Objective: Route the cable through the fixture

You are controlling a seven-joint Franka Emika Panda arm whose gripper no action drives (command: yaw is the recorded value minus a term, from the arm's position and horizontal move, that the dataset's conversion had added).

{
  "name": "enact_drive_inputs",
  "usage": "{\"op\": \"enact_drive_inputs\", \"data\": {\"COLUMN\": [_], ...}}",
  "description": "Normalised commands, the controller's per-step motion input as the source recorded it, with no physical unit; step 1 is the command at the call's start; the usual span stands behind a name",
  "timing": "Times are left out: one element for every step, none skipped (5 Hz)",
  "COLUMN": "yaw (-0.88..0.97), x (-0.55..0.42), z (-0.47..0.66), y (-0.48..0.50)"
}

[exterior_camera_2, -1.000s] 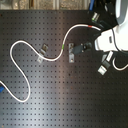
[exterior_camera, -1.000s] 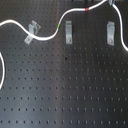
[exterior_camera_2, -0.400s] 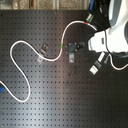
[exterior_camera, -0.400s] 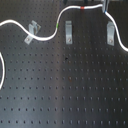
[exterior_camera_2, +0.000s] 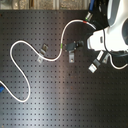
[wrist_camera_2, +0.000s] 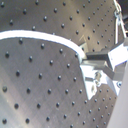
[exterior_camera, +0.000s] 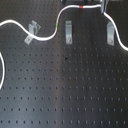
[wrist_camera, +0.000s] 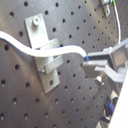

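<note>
smooth white cable (exterior_camera: 47, 36), perforated black board (exterior_camera: 65, 90)

One white cable (exterior_camera: 47, 36), three metal fixtures (exterior_camera: 32, 32) (exterior_camera: 67, 33) (exterior_camera: 109, 32), one perforated surface (exterior_camera: 65, 90), one gripper (wrist_camera: 95, 64).
</note>
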Motion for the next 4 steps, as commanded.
{"op": "enact_drive_inputs", "data": {"yaw": [0.00,0.00,0.00,0.00], "x": [-0.151,-0.007,0.010,-0.007], "z": [0.05,0.28,0.41,0.64], "y": [-0.005,0.113,0.139,0.172]}}
